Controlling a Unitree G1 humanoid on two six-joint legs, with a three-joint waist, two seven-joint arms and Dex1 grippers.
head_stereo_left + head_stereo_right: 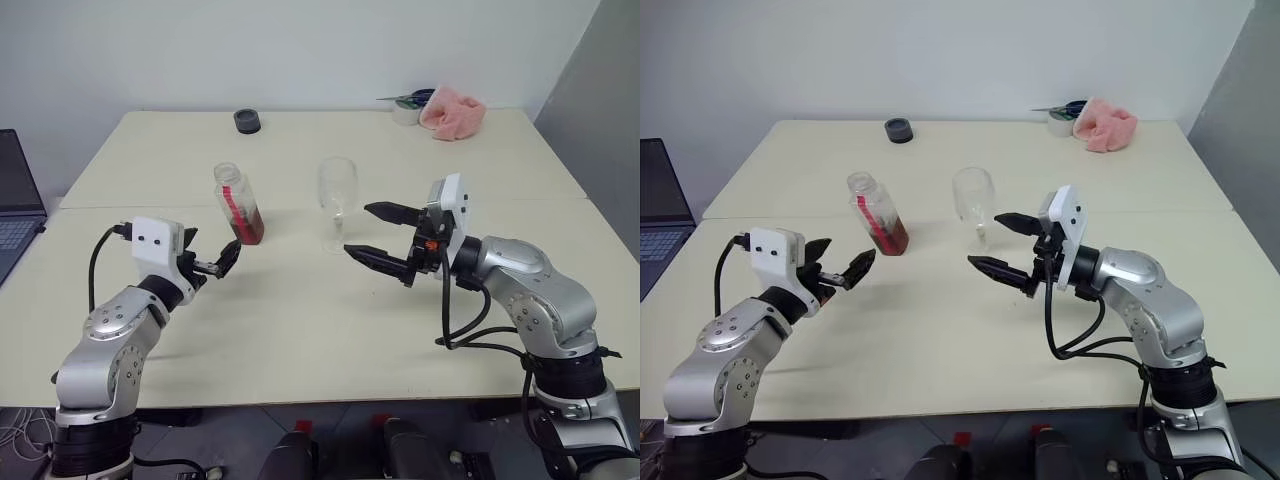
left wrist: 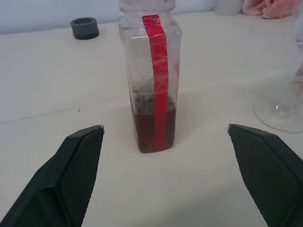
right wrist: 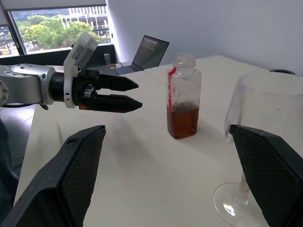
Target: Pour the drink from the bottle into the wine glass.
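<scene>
plastic bottle (image 1: 238, 204) just ahead of spread left claw (image 1: 213, 261); right claw (image 1: 378, 236) spread beside wine glass (image 1: 337, 200)

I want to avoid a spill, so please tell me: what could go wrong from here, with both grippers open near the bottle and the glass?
1. The bottle has no cap on and stands free; a push from the open left gripper could tip it and spill the drink.
2. The wine glass stands on a thin stem close to the open right gripper; a sideways touch may topple it.
</scene>
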